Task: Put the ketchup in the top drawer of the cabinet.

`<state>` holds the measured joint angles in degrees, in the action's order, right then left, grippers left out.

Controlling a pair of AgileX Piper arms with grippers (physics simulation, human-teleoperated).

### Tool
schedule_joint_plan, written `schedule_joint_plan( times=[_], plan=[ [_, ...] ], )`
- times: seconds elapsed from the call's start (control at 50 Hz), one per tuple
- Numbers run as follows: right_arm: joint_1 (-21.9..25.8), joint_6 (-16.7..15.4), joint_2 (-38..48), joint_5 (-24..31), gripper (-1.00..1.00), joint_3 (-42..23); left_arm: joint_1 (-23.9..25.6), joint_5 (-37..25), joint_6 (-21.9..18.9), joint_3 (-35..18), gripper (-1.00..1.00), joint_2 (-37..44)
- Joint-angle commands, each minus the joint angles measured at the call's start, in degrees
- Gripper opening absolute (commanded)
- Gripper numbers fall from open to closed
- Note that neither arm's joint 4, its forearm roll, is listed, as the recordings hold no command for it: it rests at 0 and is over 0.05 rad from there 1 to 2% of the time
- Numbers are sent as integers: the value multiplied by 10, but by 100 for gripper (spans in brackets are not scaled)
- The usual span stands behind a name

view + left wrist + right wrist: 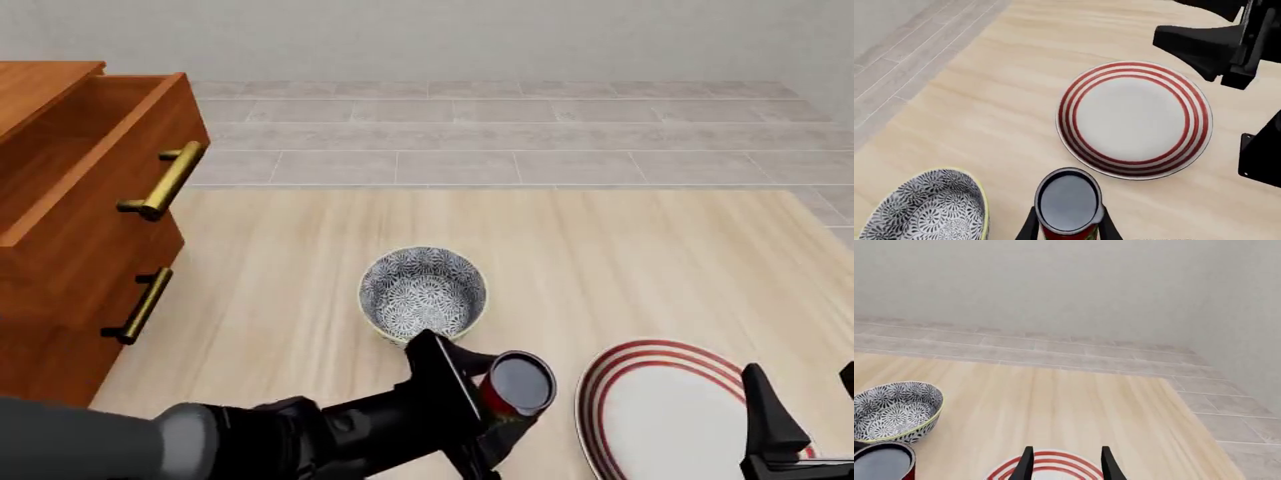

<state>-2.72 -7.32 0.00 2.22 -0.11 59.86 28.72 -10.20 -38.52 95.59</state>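
The ketchup [518, 385] is a small red can with a dark grey top, held tilted in my left gripper [497, 405], which is shut on its sides. It hangs between the patterned bowl and the striped plate. In the left wrist view the ketchup [1067, 202] shows top-on between the two fingers. The cabinet [60, 330] stands at the far left. Its top drawer [114, 195] is pulled out, with the inside showing. My right gripper [805, 395] is open and empty over the plate's right side; its fingers [1027, 462] stand apart in the right wrist view.
A blue-white patterned bowl [422, 293] sits mid-table, just behind the can. A white plate with red rings [654, 410] lies at the front right. The lower drawer [80, 320] is shut. Grey tiled floor lies beyond the table's far edge.
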Motion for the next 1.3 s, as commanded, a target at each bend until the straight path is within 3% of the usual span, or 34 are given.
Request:
schedule_joint_plan(
  times=[0.02, 0.24, 0.28, 0.34, 0.46, 0.64, 0.8, 1.06, 1.26, 1.28, 1.3],
  plan=[
    [-1, 0, 0, 1, 100, 0, 4, -48, -27, 20, -100, -113],
    [-1, -1, 0, 1, 100, 0, -15, -155, -17, 9, -100, -238],
    [-1, -33, 0, 2, 100, 1, -22, -181, -14, 0, -100, -263],
    [2, -15, 0, 1, 100, 1, -32, -225, -10, -19, -100, -301],
    [3, -19, 0, 1, 100, 1, -63, -286, -19, -50, -100, -381],
    [12, -28, 0, 3, 100, 1, -83, -349, -9, -85, -100, -413],
    [23, -27, 0, 3, 100, 1, -137, -409, 6, -120, -100, -446],
    [28, -24, 0, 5, 100, 1, -189, -490, -19, -191, -100, -465],
    [26, -19, 0, 7, 100, 1, -230, -515, -38, -201, -100, -478],
    [26, -18, 0, 7, 100, 1, -236, -520, -35, -206, -100, -477],
    [26, -17, 0, 8, 100, 1, -265, -554, 30, -236, -100, -459]
  ],
)
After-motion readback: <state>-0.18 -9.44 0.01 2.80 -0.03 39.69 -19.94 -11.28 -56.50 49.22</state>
